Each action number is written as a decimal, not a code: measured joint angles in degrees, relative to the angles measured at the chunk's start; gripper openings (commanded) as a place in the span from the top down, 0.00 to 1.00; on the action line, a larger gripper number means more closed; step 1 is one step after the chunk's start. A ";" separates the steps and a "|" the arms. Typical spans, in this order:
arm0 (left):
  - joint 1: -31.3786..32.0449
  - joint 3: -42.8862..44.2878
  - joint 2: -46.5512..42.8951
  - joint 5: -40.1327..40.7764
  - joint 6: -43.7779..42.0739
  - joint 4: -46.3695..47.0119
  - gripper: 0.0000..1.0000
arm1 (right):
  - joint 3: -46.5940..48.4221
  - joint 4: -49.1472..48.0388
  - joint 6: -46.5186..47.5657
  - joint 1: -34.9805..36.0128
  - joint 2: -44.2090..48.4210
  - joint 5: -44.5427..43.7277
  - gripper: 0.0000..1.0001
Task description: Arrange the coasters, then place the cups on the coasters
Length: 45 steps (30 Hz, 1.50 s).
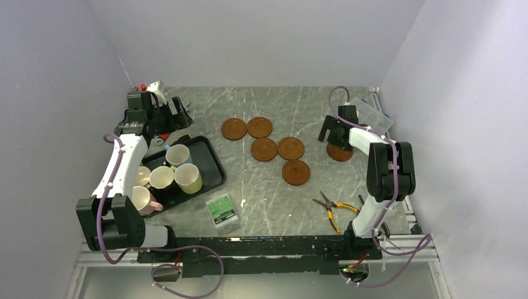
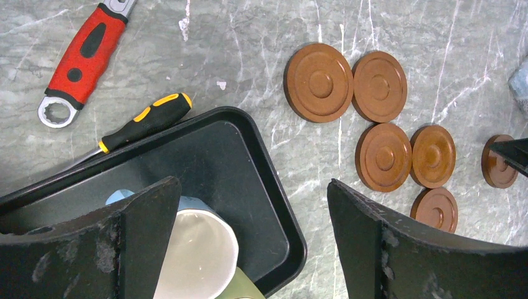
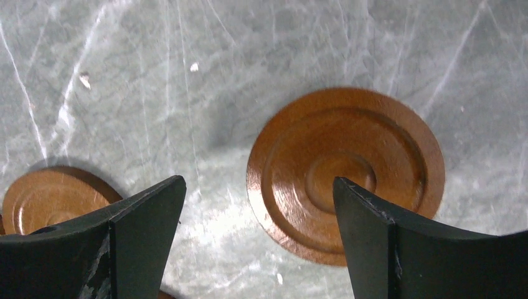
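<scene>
- Right wrist view: my right claw point(image 3: 258, 187) hangs spread wide and empty over a round reddish-brown ringed coaster point(image 3: 345, 171), which lies flat on the grey marble table point(image 3: 187, 75), off-centre towards one finger.
- Closing from here could go badly, I judge: that finger might land on the disc's face and skid it away (thin discs give little to pinch).
- My left claw point(image 2: 254, 187), also gaping and holding nothing, hovers above the black plastic tray point(image 2: 218, 168) where the small handled mugs point(image 1: 163, 177) crowd; a careless dip could knock neighbours.
- Five other coasters point(image 1: 264, 149) cluster mid-table.
- Left wrist view plainly shows a red-handled spanner point(image 2: 81, 53) and a black-and-yellow screwdriver point(image 2: 146, 118); only the top view shows the yellow-handled pliers point(image 1: 333, 207).
</scene>
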<state>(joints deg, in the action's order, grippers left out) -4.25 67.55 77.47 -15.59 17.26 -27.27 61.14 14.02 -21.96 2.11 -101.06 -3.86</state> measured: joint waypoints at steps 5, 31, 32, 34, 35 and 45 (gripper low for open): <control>0.00 0.00 0.00 -0.04 0.00 0.00 0.06 | 3.52 0.15 0.63 -0.59 -4.24 1.66 0.07; 0.50 0.00 0.00 -0.22 0.02 0.00 0.06 | -16.00 2.12 -3.85 4.72 14.12 10.14 0.07; 0.55 0.00 0.00 -0.22 0.02 0.00 0.06 | -16.13 2.23 -4.04 5.01 14.32 10.40 0.07; 0.68 0.00 0.00 -0.22 0.02 0.00 0.06 | -16.26 2.45 -4.35 5.60 14.51 10.84 0.07; 0.76 0.00 0.00 -0.22 0.00 0.00 0.06 | -16.26 2.49 -4.57 5.92 14.51 10.97 0.07; 1.14 0.00 0.00 -0.22 0.00 0.00 0.06 | -16.26 2.56 -5.88 9.99 14.53 12.50 0.07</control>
<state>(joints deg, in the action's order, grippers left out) -3.11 67.55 77.47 -15.81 17.26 -27.27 44.88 16.58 -27.83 12.10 -86.52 8.64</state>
